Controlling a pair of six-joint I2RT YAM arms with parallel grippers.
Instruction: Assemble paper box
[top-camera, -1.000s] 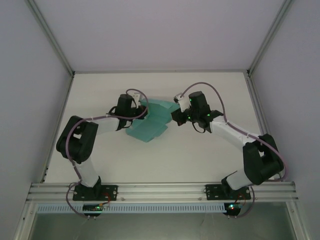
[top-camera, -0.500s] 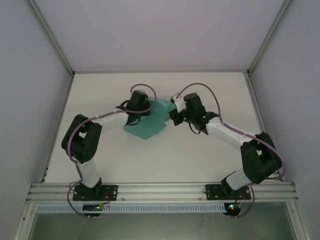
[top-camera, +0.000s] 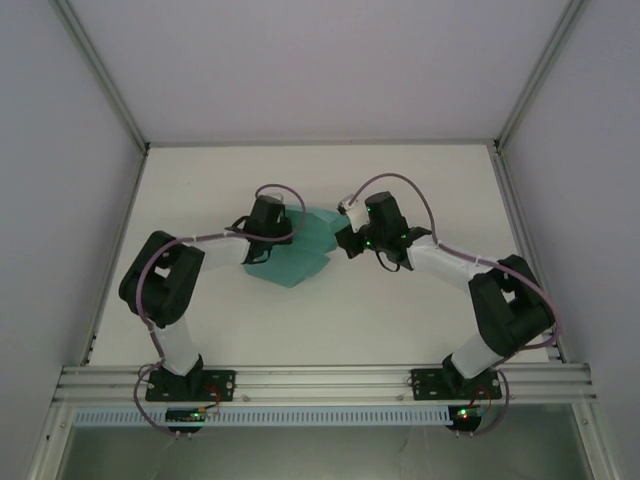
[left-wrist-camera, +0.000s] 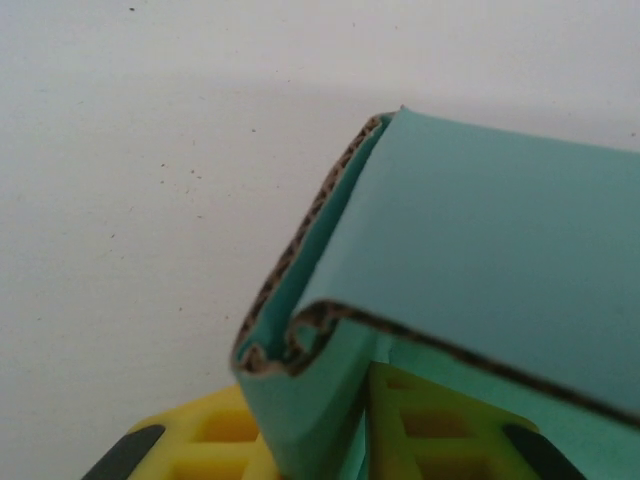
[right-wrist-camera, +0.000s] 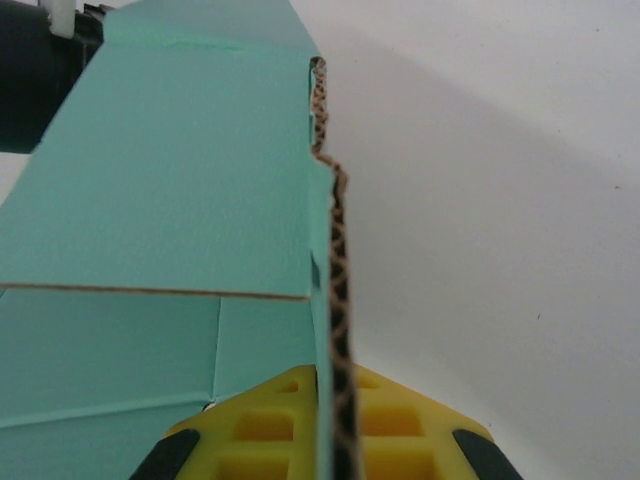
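Observation:
The teal-green paper box (top-camera: 300, 255) is a partly folded card sheet on the white table between my two arms. My left gripper (top-camera: 272, 222) is at its left back corner and my right gripper (top-camera: 347, 238) is at its right edge. In the left wrist view a doubled-over flap of the paper box (left-wrist-camera: 480, 230) sits between the yellow fingers (left-wrist-camera: 205, 435) of the left gripper (left-wrist-camera: 340, 400) and fills the gap. In the right wrist view the right gripper (right-wrist-camera: 335, 385) is shut on an upright corrugated edge of the paper box (right-wrist-camera: 180, 170).
The white table (top-camera: 420, 310) has bare room in front of the box and to both sides. Grey walls and aluminium posts (top-camera: 100, 75) close in the back and sides. A metal rail (top-camera: 320, 380) runs along the near edge by the arm bases.
My left gripper swung right over the sheet's back corner, then drew back a little toward the near side. My right gripper barely moved sideways, and the sheet kept much the same shape.

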